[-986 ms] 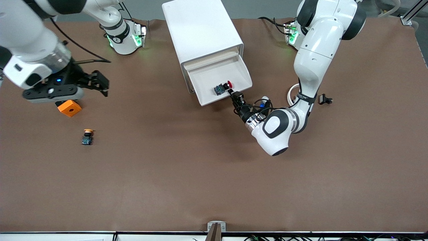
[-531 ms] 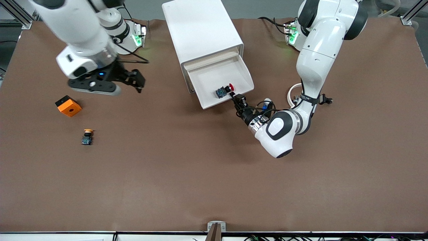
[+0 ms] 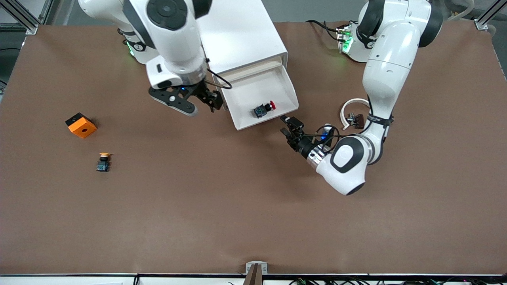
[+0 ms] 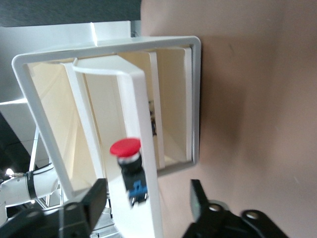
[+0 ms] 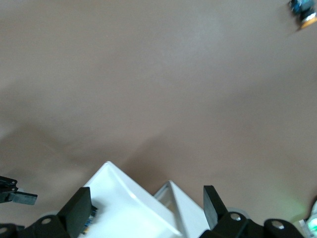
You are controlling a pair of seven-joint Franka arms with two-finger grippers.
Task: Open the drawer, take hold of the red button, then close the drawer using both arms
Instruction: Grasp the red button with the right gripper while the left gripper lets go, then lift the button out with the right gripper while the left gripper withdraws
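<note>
Seeing drawer pulled out, so step one looks done. Button lies in its tray, ungrabbed. Left gripper spread, empty, just off the drawer's front. Right gripper spread beside the drawer's edge. I reckon grab and close remain.

The button lies in the open drawer, at its front edge.

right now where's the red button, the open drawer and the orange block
red button (image 3: 270, 105), front view, on its red cap
open drawer (image 3: 253, 92), front view, on its bare white floor
orange block (image 3: 81, 125), front view, on its top face near the hole
</note>
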